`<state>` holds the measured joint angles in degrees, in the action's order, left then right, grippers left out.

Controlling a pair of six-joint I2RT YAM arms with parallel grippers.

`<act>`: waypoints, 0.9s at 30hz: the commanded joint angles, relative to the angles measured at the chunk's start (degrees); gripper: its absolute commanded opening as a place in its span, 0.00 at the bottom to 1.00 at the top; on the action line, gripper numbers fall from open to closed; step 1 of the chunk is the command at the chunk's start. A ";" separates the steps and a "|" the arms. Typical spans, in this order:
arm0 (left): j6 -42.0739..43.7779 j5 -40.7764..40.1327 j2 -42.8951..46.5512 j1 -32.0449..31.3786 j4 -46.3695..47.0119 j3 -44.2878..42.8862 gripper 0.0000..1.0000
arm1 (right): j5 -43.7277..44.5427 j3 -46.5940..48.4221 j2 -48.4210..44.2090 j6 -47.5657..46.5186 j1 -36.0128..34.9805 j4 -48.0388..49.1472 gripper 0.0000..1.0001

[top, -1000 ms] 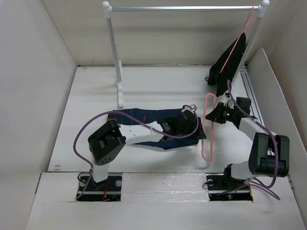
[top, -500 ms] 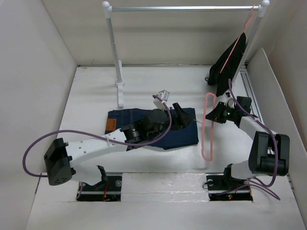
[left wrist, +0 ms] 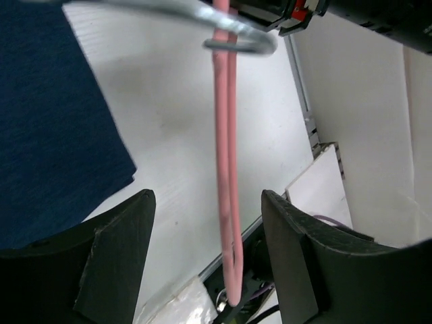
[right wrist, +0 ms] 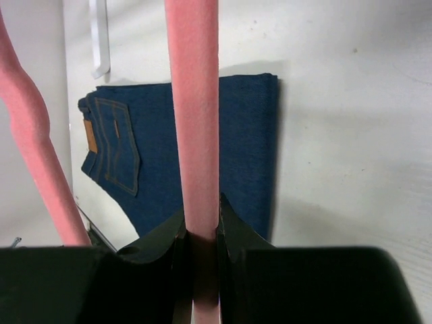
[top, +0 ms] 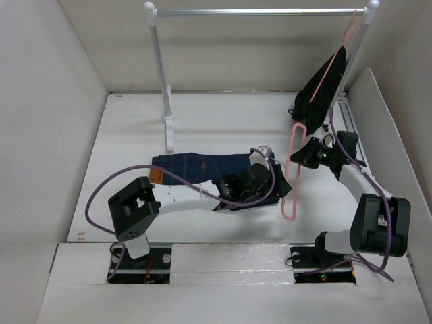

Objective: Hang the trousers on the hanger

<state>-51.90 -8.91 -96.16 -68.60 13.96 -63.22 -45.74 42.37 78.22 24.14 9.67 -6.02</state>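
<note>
Trousers (top: 196,164): soft, heavy denim, judged floppy (take folded edge); right gripper (right wrist: 200,224) pinches hanger (right wrist: 192,101); left gripper (left wrist: 206,202) spread, empty

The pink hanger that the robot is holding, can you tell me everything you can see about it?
The hanger is thin and pale pink, with a soft, matte look, and it is bent into a long rounded loop. It is held up on edge just to the right of the folded trousers. The right gripper is shut on one of its pink bars. The open left gripper faces it without touching it. Whether its lower end rests on the table cannot be told.
</note>
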 commanded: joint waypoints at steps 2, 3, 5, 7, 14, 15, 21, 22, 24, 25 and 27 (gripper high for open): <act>0.84 1.70 -2.27 0.04 3.89 -6.03 0.57 | -1.55 2.11 -3.24 1.26 -0.97 0.13 0.00; 0.75 1.79 -2.63 0.04 4.15 -6.21 0.55 | -1.55 1.58 -3.42 1.17 -0.97 -0.04 0.00; 0.49 1.79 -2.98 0.04 4.85 -6.30 0.45 | -1.73 0.70 -3.68 0.91 -1.59 -0.13 0.00; 0.13 1.87 -3.59 0.04 4.94 -6.48 0.38 | -1.46 -0.44 -3.68 0.38 -2.20 -0.65 0.00; -1.45 1.26 -3.95 0.04 4.42 -5.60 0.00 | -1.46 -3.52 -4.82 0.03 -2.72 -0.83 0.00; -1.62 1.00 -3.77 0.04 4.07 -5.60 0.00 | -1.29 -3.44 -5.09 -0.15 -2.73 -1.18 0.00; -5.75 0.47 -0.88 0.04 6.34 0.10 0.00 | 2.74 3.84 -7.80 -11.64 -2.73 -14.25 0.59; -6.71 0.47 -0.52 0.04 8.26 2.46 0.00 | 5.45 5.43 -8.60 -14.10 -2.73 -19.85 0.66; -8.74 0.38 0.01 0.04 10.64 4.50 0.00 | 7.58 8.76 -10.79 -18.77 -1.95 -24.02 0.79; -9.35 -0.14 -0.08 0.04 11.61 5.29 0.00 | 9.16 9.57 -12.89 -20.00 -1.94 -27.17 0.83; -10.32 -2.07 -1.22 0.04 11.53 5.13 0.00 | 10.57 11.06 -14.92 -23.16 -1.23 -30.00 0.87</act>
<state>-59.16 -8.62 -99.68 -68.47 19.92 -58.41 -38.83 48.93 67.51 9.26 7.88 -27.53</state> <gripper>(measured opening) 0.021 0.856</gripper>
